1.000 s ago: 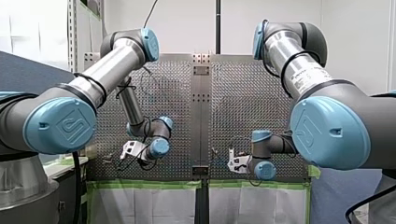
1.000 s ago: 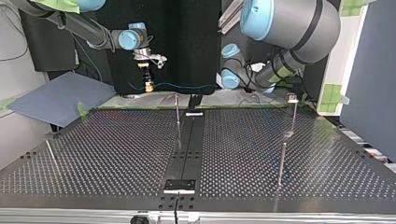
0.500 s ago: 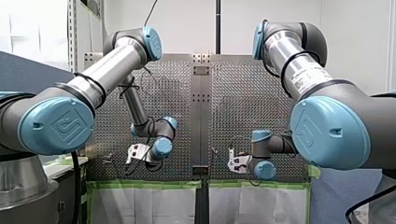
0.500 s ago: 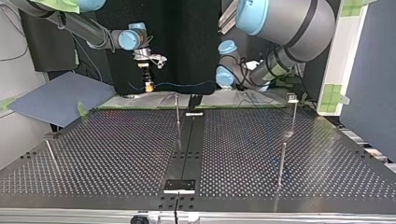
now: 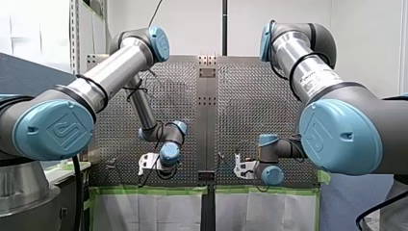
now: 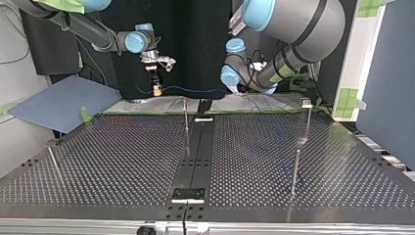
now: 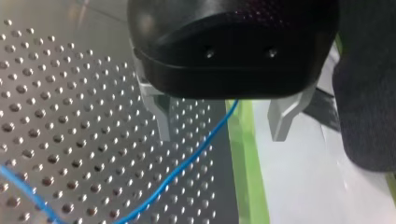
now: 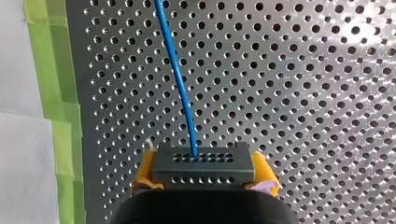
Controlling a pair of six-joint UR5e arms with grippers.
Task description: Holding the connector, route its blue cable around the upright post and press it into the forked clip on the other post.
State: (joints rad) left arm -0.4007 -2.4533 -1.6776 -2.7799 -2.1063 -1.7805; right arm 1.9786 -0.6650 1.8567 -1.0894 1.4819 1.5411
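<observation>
In the right wrist view my right gripper (image 8: 204,171) has its yellow pads (image 8: 145,170) shut on a grey connector (image 8: 204,163). The blue cable (image 8: 180,74) leaves the connector and runs ahead over the perforated plate. The top view shows this gripper (image 6: 156,89) at the left, with the cable (image 6: 195,90) stretched level toward my left arm. My left gripper (image 7: 222,126) is open, and the cable (image 7: 187,163) passes loosely between its metal fingers (image 7: 161,116). An upright post (image 6: 185,115) stands near the middle. A post with a clip on top (image 6: 307,104) stands at the top view's right.
Two more thin posts (image 6: 295,171) (image 6: 53,159) stand nearer the top view's camera. A black strip (image 6: 195,156) divides the perforated table (image 6: 122,156). Green tape (image 8: 51,93) lines the table edge under both grippers. A blue-grey board (image 6: 58,105) lies at the top view's left.
My left arm has swung toward the table's middle, rightward in the front view, nearing the cable. My right arm has kept still with the connector.
</observation>
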